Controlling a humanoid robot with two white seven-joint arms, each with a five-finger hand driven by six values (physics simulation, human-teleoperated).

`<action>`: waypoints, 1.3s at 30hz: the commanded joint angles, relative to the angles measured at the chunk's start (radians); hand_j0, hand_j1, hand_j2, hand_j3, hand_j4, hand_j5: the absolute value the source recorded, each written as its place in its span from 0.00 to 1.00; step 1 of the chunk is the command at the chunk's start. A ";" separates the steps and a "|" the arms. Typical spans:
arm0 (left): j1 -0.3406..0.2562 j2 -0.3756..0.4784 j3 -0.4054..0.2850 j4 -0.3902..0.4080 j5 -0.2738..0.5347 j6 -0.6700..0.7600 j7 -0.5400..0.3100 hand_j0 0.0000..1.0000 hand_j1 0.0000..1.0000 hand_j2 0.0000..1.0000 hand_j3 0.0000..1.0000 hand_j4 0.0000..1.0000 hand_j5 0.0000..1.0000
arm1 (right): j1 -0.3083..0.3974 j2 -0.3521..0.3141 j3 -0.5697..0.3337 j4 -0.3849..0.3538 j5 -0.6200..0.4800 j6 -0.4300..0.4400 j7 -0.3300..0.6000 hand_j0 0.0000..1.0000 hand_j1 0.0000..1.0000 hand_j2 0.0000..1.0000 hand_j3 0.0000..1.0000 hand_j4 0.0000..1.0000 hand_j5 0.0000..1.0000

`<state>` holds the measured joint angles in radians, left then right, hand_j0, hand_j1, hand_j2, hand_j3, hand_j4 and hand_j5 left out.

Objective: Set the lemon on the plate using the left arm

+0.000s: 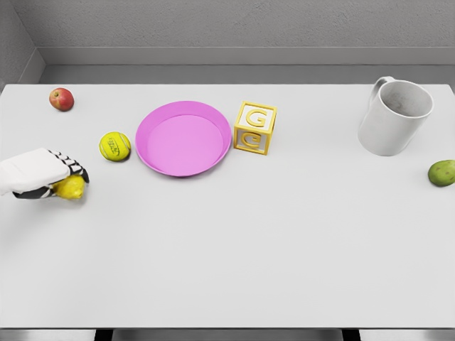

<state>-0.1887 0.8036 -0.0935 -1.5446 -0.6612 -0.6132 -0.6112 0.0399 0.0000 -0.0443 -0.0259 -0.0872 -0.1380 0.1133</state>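
Note:
A yellow lemon (72, 188) lies on the white table at the far left, mostly covered by my left hand (51, 176), whose fingers curl over and around it. The pink plate (158, 160) sits to the right of the hand, past a tennis ball, with nothing on it. My right arm does not show in the head view.
A yellow-green tennis ball (114, 146) lies between the hand and the plate. A red apple (61, 99) sits at the back left. A yellow letter block (255, 128) stands right of the plate, a white mug (393, 116) at the back right, a green fruit (442, 172) at the right edge.

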 commanded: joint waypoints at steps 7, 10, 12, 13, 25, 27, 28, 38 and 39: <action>-0.061 -0.081 0.000 0.009 0.006 0.002 0.000 0.55 0.55 0.55 0.55 0.55 0.55 | 0.000 0.000 0.000 0.000 0.000 0.000 0.000 1.00 1.00 1.00 1.00 1.00 1.00; -0.075 -0.099 -0.002 0.021 0.006 0.002 0.000 0.55 0.55 0.55 0.55 0.55 0.55 | 0.000 0.000 0.000 0.000 0.000 0.000 0.000 1.00 1.00 1.00 1.00 1.00 1.00; -0.084 -0.118 -0.006 0.041 0.006 0.002 0.000 0.55 0.55 0.55 0.55 0.55 0.55 | 0.000 0.000 0.000 0.000 0.000 0.000 0.000 1.00 1.00 1.00 1.00 1.00 1.00; -0.086 -0.121 -0.011 0.046 0.006 0.002 0.000 0.53 0.53 0.53 0.53 0.53 0.53 | 0.000 0.000 0.000 0.000 0.000 0.000 0.000 1.00 1.00 1.00 1.00 1.00 1.00; -0.081 -0.145 -0.018 0.064 0.066 0.002 0.000 0.52 0.52 0.52 0.52 0.52 0.52 | 0.000 0.000 0.000 0.000 0.000 0.000 0.000 1.00 1.00 1.00 1.00 1.00 1.00; -0.081 -0.144 -0.018 0.064 0.084 0.002 0.000 0.52 0.52 0.52 0.52 0.52 0.52 | 0.002 0.000 0.000 0.000 0.000 0.000 0.000 1.00 1.00 1.00 1.00 1.00 1.00; -0.080 -0.144 -0.018 0.064 0.089 0.002 0.000 0.52 0.52 0.52 0.52 0.52 0.52 | 0.000 0.000 0.000 0.000 0.000 0.000 0.000 1.00 1.00 1.00 1.00 1.00 1.00; -0.077 -0.145 -0.018 0.066 0.114 0.002 0.000 0.52 0.52 0.52 0.52 0.52 0.52 | 0.000 0.000 0.000 0.000 0.000 0.000 0.000 1.00 1.00 1.00 1.00 1.00 1.00; -0.074 -0.145 -0.018 0.066 0.117 0.002 0.000 0.52 0.52 0.52 0.52 0.52 0.52 | 0.000 0.000 0.000 0.000 0.000 0.000 0.000 1.00 1.00 1.00 1.00 1.00 1.00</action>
<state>-0.2608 0.6576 -0.1125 -1.4785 -0.5567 -0.6138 -0.6115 0.0399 0.0000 -0.0443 -0.0260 -0.0873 -0.1380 0.1133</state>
